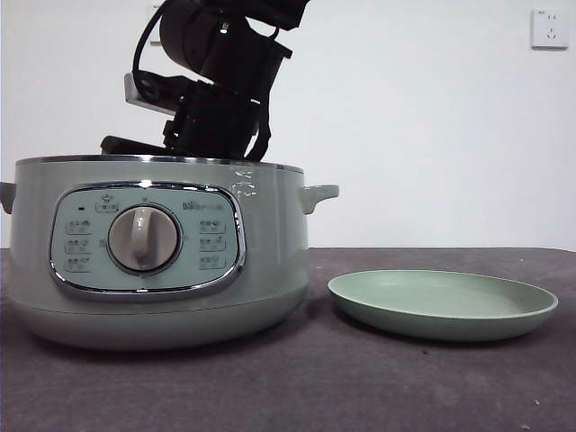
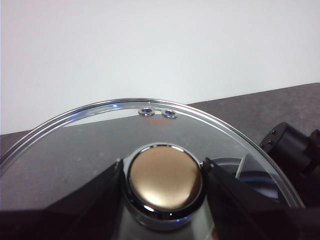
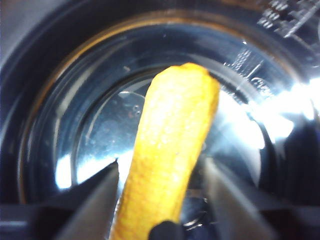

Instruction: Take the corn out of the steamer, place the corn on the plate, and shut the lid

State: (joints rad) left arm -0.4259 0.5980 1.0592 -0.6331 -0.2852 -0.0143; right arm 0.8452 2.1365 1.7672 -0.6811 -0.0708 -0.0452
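Yellow corn [image 3: 167,155] fills your right wrist view, lying lengthwise between the two black fingers [image 3: 97,200] of the right gripper [image 3: 162,172], which reaches down inside the steamer [image 1: 153,252]. The fingers stand apart on either side of the cob with a gap showing on each side, so they are not clamped on it; whether the cob rests on the shiny metal floor of the pot cannot be told from here. Glare from the polished inner wall flares bright beside the cob.

From the front, you see that same arm coming down from above, dark and bulky, into the open top of the sage-green steamer, which sits on the dark desk [image 1: 297,387] with its dial and control panel facing the camera. The pale green plate [image 1: 504,315] lies just beside the steamer, apart from it, with nothing on it.

Your left gripper [image 2: 162,172] has its fingers [image 2: 97,200] clamped on the knob [image 2: 165,177] of the glass lid [image 2: 75,145], one finger pressed to each side of the knob, which looks bronze in this light above a chrome collar. Through the glass you can see the dark desk and the white wall beyond. Part of a black arm shows past the lid's rim
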